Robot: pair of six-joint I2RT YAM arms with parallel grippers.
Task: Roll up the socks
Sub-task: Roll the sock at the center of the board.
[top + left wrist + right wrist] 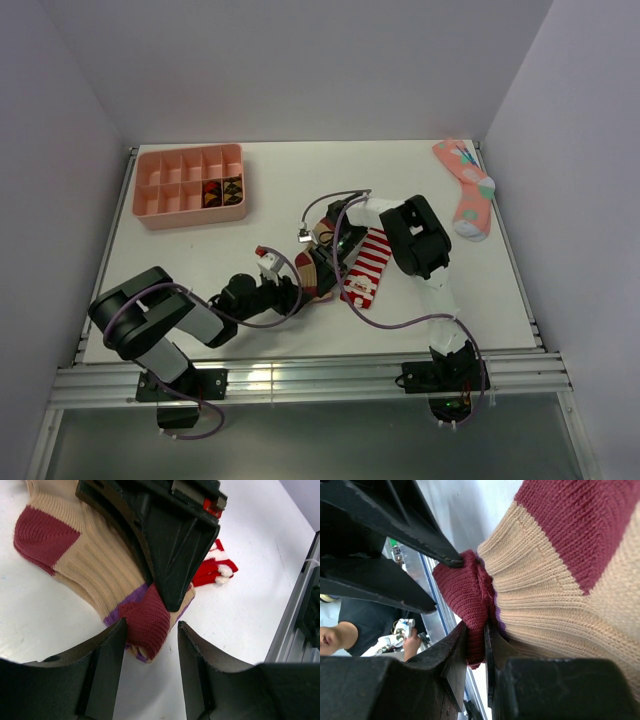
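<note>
The tan sock (95, 560) lies flat mid-table, with a dark red heel patch and purple stripes near its end. Its dark red end (465, 590) is folded up, and my right gripper (476, 630) is shut on that fold from above. My left gripper (151, 630) stands open around the same fold. Its left finger (107, 665) touches the cloth and its right finger (195, 665) stands clear of it. The red-and-white striped sock (368, 265) lies flat just right of the tan one, under the right arm. In the top view both grippers meet over the tan sock (308, 272).
A pink divided tray (190, 182) sits at the back left with small dark items in two cells. A pink sock with a teal and grey pattern (465, 190) lies at the back right. Grey walls close three sides, and a metal rail (300, 380) runs along the near edge.
</note>
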